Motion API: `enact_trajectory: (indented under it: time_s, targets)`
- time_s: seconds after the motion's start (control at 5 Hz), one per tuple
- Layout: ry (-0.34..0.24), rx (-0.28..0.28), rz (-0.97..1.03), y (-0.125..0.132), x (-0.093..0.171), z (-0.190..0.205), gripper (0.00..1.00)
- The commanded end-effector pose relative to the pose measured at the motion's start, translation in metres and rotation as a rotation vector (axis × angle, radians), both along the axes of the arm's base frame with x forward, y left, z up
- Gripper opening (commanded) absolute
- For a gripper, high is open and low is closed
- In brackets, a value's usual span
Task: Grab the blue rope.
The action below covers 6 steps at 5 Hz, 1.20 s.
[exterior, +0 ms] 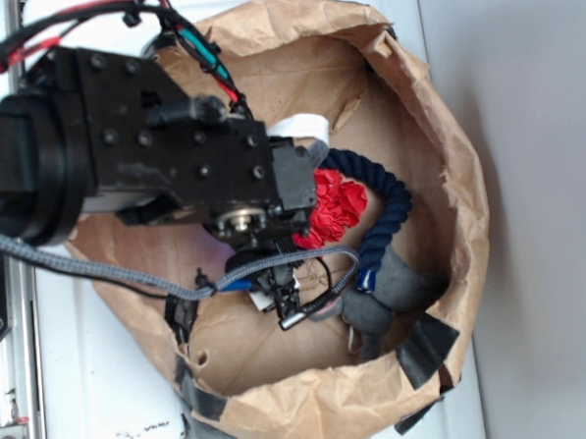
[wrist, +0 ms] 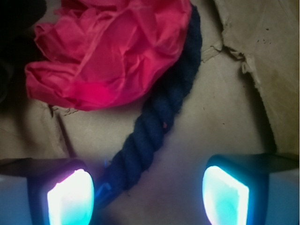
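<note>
Gripper (wrist: 147, 197): open wide, holding nothing.
Rope (wrist: 157, 122): ahead between the fingers, one end beside the left finger (wrist: 70, 199).
Red cloth (wrist: 110, 49): farther ahead, touching rope.
Setting: paper bag (exterior: 447, 152).

Blue rope (exterior: 391, 209): thick navy twist, arched on bag floor, bright-blue capped end.

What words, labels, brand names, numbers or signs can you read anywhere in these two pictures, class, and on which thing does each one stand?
None can be read in either view.
Dark navy twisted rope: no label.
Crumpled red cloth ball: no print.
Brown paper bag: plain, no text.
Black robot arm housing: only screws, no visible marking.
Open hand with glowing fingers: no writing.
</note>
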<state>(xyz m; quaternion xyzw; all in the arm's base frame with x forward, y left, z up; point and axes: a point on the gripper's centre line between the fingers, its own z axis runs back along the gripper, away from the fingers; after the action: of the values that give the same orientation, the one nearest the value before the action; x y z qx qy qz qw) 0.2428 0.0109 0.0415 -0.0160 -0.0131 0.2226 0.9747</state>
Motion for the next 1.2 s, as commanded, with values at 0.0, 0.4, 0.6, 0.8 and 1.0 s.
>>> enact_trajectory:
  time_s: [0.0,0.4,0.6,0.8,1.0]
  targets:
    - [-0.056,0.006,0.005,-0.001,0.009,0.013,1.00]
    - [-0.012,0.010,-0.065,-0.005,0.008,0.015,1.00]
    - [0.007,0.048,-0.071,-0.011,0.011,0.010,1.00]
    - [0.006,0.091,-0.068,-0.017,0.011,0.006,0.00]
    - [-0.001,0.070,-0.061,-0.015,0.010,0.008,0.00]
